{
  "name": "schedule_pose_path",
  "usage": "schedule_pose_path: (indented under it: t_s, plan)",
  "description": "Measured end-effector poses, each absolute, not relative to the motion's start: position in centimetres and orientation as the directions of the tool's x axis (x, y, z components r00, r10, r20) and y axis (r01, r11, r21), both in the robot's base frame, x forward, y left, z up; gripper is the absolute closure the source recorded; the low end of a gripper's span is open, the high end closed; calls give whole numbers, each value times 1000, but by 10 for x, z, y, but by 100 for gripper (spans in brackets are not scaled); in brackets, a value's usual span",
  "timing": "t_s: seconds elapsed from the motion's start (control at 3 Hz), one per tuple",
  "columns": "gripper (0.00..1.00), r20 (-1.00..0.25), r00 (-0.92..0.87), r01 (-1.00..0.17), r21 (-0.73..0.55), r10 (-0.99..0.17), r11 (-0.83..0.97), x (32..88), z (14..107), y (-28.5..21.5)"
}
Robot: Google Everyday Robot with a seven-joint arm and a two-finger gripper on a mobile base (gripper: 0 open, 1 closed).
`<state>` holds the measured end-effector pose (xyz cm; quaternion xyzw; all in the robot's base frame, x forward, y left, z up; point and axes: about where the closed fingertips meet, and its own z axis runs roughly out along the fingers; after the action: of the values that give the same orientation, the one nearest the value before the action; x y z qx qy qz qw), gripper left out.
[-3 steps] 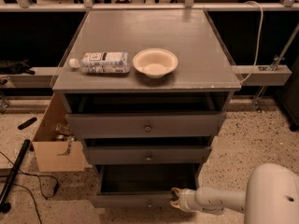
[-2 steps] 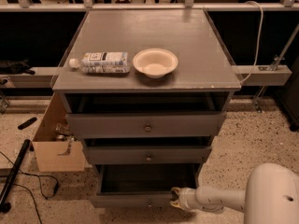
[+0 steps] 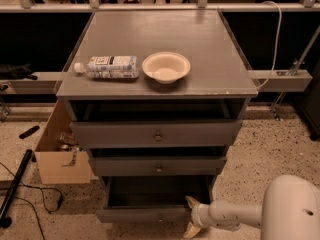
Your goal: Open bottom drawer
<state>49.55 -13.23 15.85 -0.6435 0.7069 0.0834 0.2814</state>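
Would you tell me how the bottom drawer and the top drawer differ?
The bottom drawer is pulled well out, showing its dark interior; the top drawer is well out too. The bottom drawer's front looks thinner and narrower than the top drawer's. The tool, jaws apart, is at the bottom drawer's right front corner, away from the top drawer. Both are grey with round knobs.

My fingers (image 3: pixel 191 202) are down low at the right end of the bottom drawer (image 3: pixel 135 215), spread apart, one tip up by the front panel's corner, the other pointing down. The drawer's pulled out, dark inside showing. Up on the table (image 3: pixel 210 44), a plastic bottle (image 3: pixel 107 66) lies on its side just beside a bowl (image 3: pixel 166 67).
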Motion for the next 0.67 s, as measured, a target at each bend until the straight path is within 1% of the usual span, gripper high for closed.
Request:
schedule_pose_path:
  t_s: [0.33, 0.67]
  plan:
    - [30, -505, -13, -957, -244, -863, 158, 495, 158, -132]
    - [53, -500, -7, -962, -233, -866, 142, 481, 158, -131]
